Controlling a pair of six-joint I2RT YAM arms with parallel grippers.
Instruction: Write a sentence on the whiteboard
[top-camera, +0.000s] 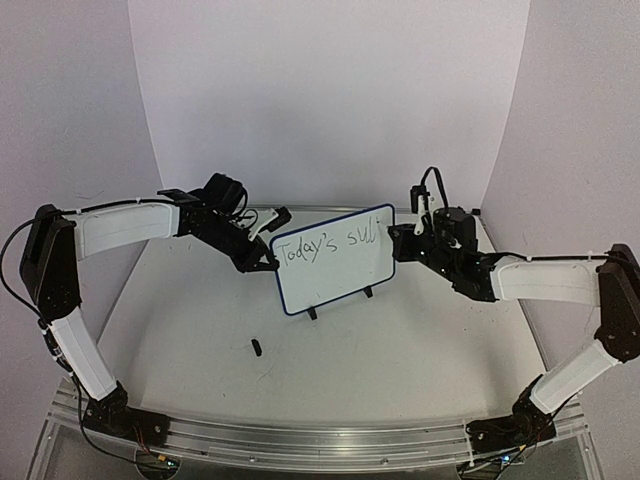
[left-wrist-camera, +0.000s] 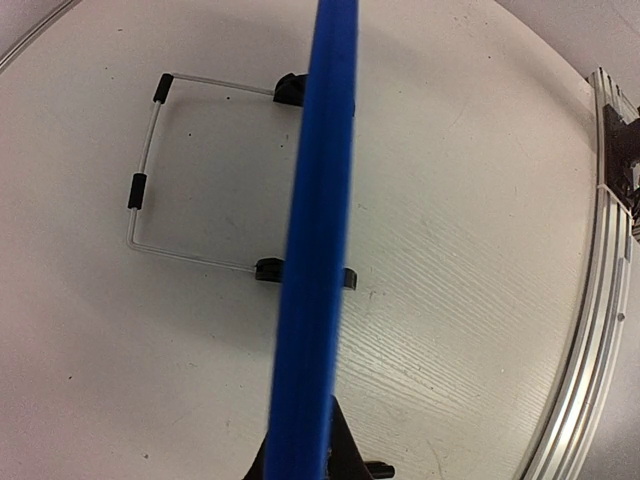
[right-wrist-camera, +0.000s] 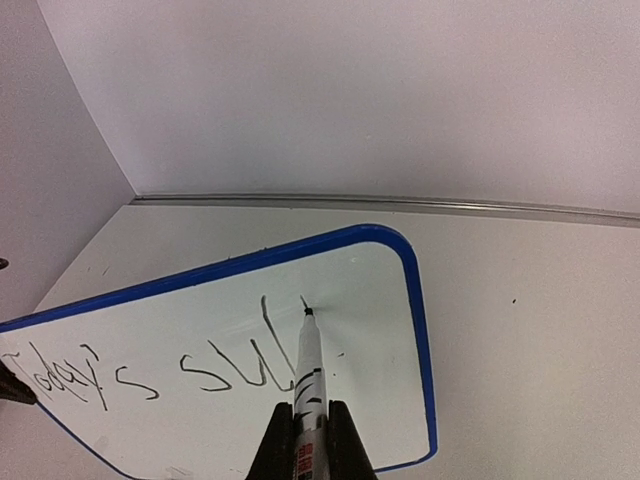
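Observation:
The whiteboard stands tilted on the table on its black clip feet, blue rim around it. One line of black handwriting, the sentence, reads roughly "Today's sul". My left gripper is shut on the board's left edge. In the left wrist view the blue rim runs edge-on between that gripper's jaws, above the wire stand. My right gripper is shut on a white marker. The marker's tip touches the whiteboard just right of the sentence, at a short fresh stroke.
A small black marker cap lies on the table in front of the board. An aluminium rail runs along the table's near edge, and the same rail shows in the left wrist view. White walls close in the back and sides.

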